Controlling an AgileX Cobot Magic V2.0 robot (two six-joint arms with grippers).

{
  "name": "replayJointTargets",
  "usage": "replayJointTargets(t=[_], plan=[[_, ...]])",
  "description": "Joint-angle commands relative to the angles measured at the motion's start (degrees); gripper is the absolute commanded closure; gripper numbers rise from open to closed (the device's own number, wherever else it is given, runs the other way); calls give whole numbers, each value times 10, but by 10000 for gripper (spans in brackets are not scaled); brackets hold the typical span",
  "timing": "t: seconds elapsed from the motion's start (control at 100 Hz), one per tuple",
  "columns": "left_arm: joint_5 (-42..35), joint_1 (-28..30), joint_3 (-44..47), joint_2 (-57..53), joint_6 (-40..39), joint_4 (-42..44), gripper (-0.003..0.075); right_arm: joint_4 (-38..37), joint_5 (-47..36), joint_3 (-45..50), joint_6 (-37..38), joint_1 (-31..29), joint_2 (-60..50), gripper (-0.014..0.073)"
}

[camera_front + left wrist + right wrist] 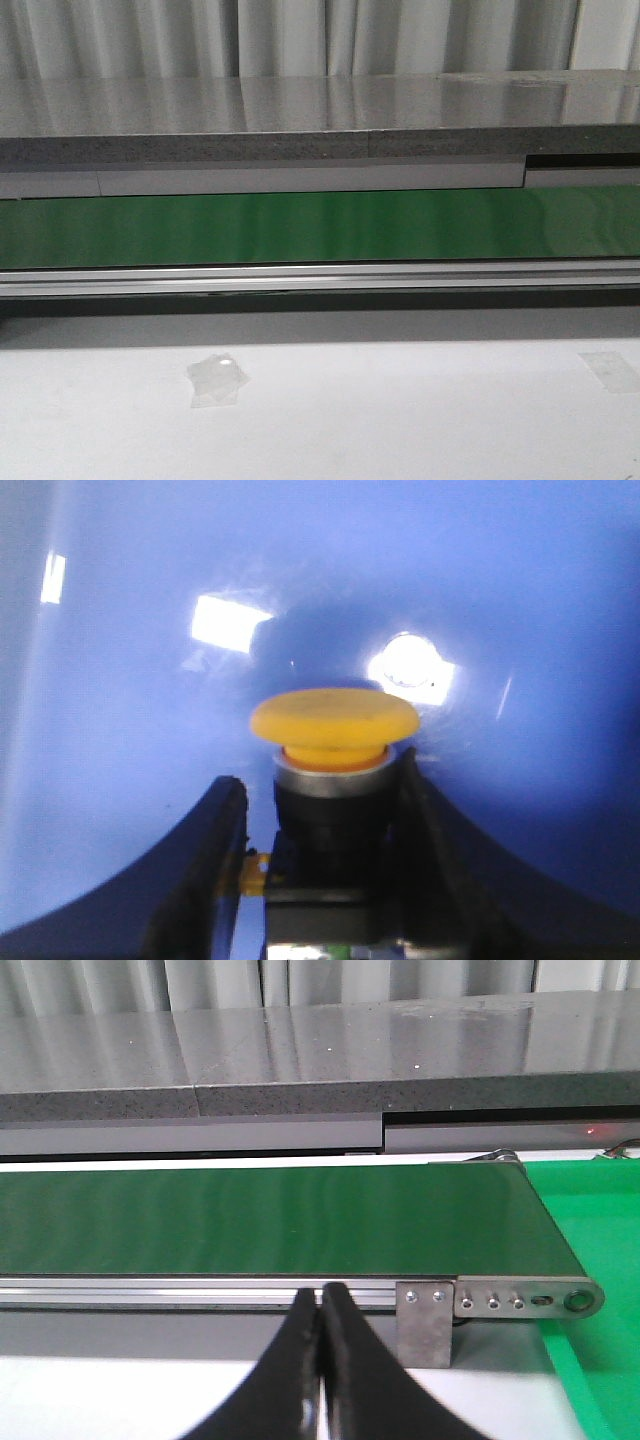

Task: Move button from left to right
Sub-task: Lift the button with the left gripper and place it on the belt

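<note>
The button (333, 718) shows only in the left wrist view: a yellow-orange disc head on a silver ring and a dark blocky body. It sits between the fingers of my left gripper (318, 780), head pointing away from the wrist. One finger presses the body, and the other meets a small yellow tab on its side. A glossy blue surface (150, 570) fills the background, with the button's shadow on it. My right gripper (320, 1295) is shut and empty, in front of the conveyor's rail. Neither gripper shows in the front view.
A green conveyor belt (320, 225) with an aluminium rail runs across the table, and its end with a metal bracket (428, 1320) shows in the right wrist view. A grey stone-like ledge (300, 120) lies behind. A clear tape patch (217, 378) lies on the white table.
</note>
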Motion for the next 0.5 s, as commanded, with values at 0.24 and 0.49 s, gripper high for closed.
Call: replayJointTargets(t=[0.24, 0.49], plan=[[6, -2, -17, -147, 8, -14, 740, -6, -49, -9, -3, 1, -10, 666], [28, -41, -17, -169, 75, -72, 740, -6, -49, -9, -3, 1, -10, 666]])
